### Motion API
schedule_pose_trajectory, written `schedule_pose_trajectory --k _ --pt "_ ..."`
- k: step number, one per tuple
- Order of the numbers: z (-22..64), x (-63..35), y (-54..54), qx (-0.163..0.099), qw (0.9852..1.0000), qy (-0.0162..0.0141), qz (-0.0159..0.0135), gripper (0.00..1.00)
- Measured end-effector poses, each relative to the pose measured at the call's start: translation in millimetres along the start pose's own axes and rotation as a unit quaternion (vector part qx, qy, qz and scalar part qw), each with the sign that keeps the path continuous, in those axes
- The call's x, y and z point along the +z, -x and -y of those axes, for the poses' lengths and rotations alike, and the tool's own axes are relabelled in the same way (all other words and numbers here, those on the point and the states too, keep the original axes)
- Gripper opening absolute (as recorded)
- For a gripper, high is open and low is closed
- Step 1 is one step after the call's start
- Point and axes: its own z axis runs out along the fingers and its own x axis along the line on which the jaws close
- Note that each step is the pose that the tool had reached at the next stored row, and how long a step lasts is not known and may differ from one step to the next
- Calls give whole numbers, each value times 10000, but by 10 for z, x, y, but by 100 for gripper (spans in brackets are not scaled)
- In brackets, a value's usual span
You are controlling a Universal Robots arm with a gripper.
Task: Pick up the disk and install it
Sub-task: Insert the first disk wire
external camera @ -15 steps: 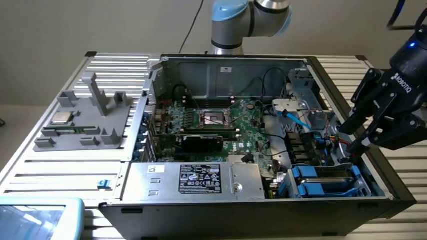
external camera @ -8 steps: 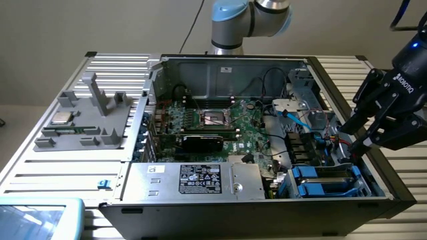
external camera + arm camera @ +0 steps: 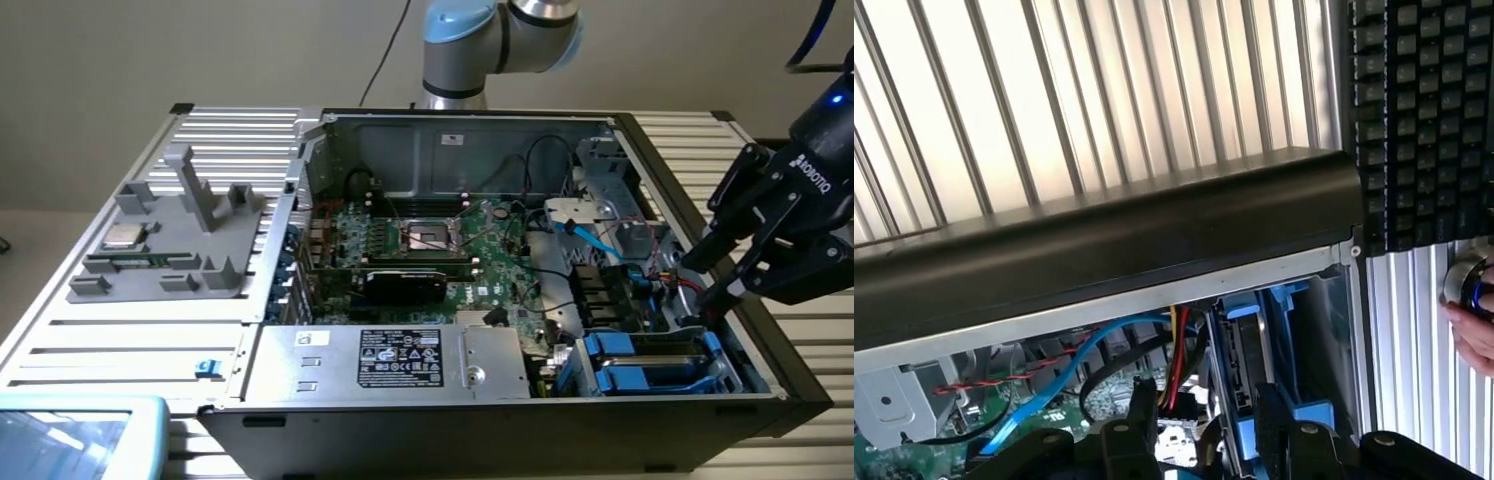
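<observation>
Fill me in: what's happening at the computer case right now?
The arm's gripper hangs over the open computer case, at the drive bay on the exterior view's right, fingers apart. The blue-framed disk sits in the bay just beyond the fingers; I can't tell whether they touch it. A person's hand is beside a keyboard.
</observation>
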Motion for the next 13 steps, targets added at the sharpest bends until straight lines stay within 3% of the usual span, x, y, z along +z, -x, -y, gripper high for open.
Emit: schedule_pose_trajectory --k 9,13 --pt "-78 117 -23 55 10000 -60 -41 51" --pt "-89 159 -27 61 9999 -69 -43 51"
